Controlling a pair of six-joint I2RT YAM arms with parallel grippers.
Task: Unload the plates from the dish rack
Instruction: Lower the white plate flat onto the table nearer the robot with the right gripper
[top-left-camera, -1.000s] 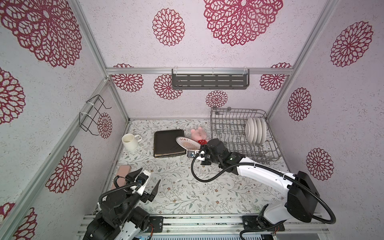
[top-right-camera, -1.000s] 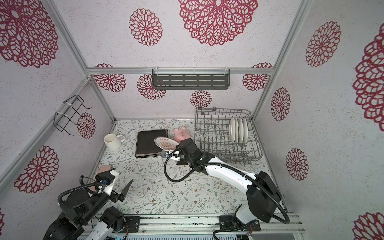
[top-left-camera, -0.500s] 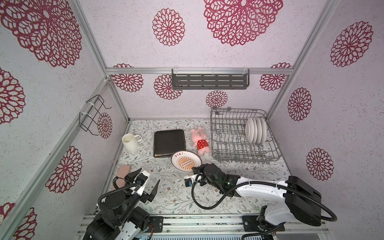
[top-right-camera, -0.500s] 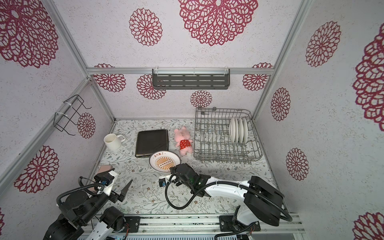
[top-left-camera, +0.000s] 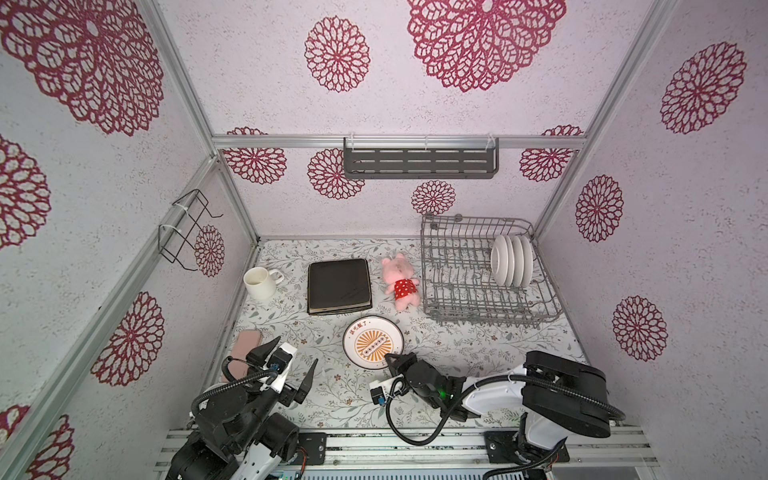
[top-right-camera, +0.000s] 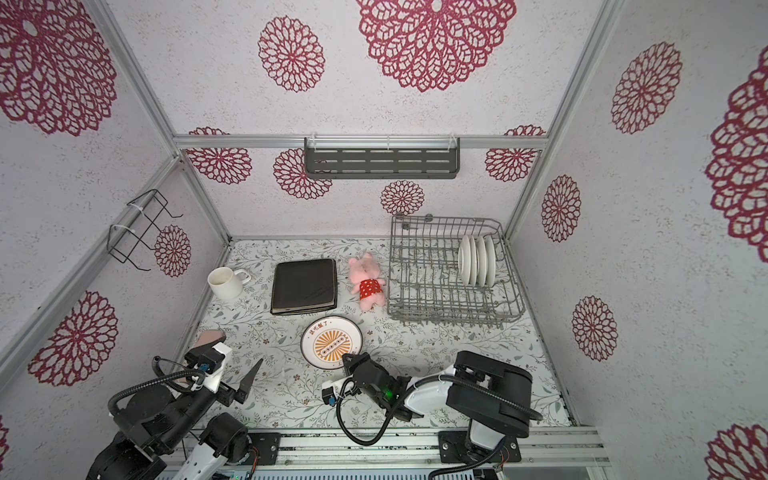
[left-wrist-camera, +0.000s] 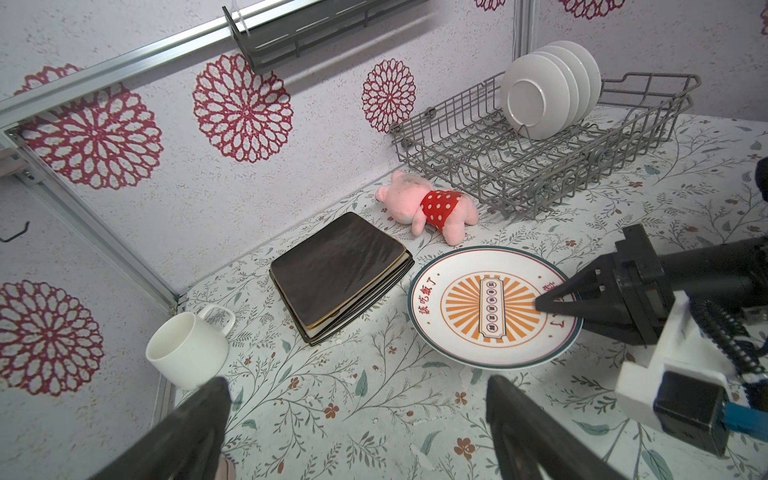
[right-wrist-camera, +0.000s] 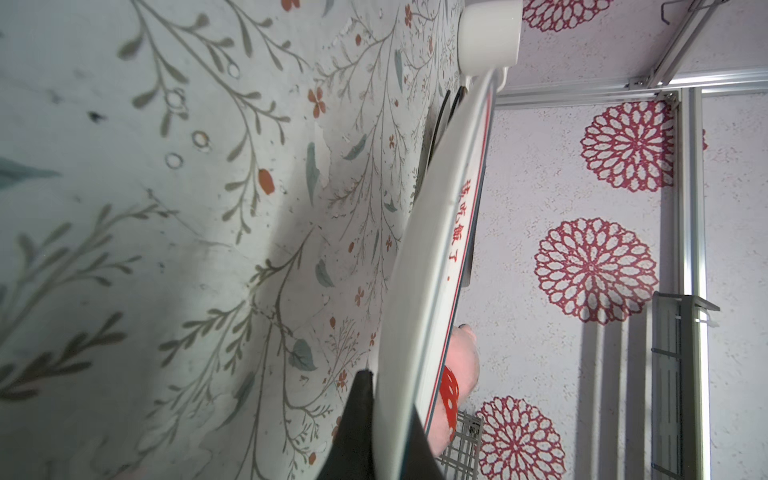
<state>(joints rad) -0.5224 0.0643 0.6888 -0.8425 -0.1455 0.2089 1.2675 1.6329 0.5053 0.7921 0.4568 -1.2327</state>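
Setting a plate down seems the step in hand: the right gripper (left-wrist-camera: 544, 302) pinches the 5 o'clock rim of the printed plate (top-left-camera: 372, 342), flat at the table's (top-left-camera: 478, 353) 6 o'clock, on it or just above, while the left gripper (top-left-camera: 296, 350) hangs wide and empty at 8. Next, I judge, the jaws must release and reach for the rack (top-left-camera: 498, 316) at 2 o'clock, where four white plates (top-left-camera: 511, 260) stand upright. The floral table also bears a square stack (top-left-camera: 338, 286) at 11, a mug (top-left-camera: 259, 282) at 10 and a pig (top-left-camera: 401, 280) at 12, inside flower-printed walls (top-left-camera: 374, 216)
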